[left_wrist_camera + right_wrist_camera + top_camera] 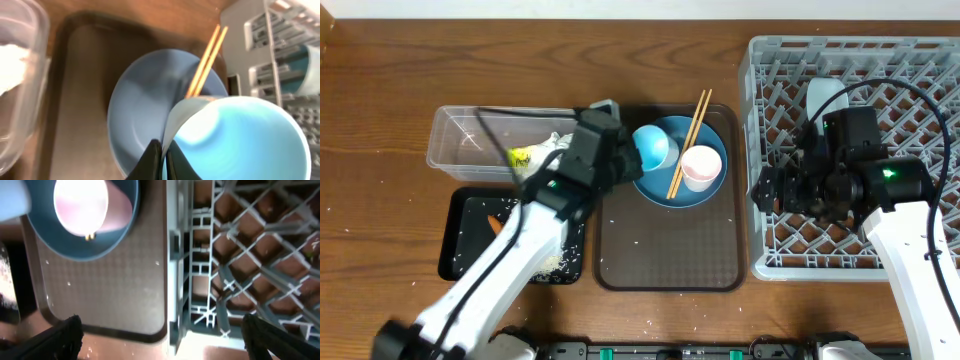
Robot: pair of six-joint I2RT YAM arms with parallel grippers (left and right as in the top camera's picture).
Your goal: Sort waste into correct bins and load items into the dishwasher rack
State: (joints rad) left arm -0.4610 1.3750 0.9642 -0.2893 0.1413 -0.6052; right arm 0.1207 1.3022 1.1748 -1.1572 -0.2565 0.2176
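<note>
front half of brown tray (670, 250) bare, open from above. back half crowded: plate (695, 197), blue cup (655, 147), pink cup (702, 166), chopsticks (687, 150) lying across. left arm (535, 225) spans tub (470, 140) and black tray (465, 240). right arm (845, 180) hangs over rack (920, 70), at edge beside brown tray.

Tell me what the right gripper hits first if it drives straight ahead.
The right gripper would probably meet the dishwasher rack first, at its wall; the brown tray lies close beside.
</note>
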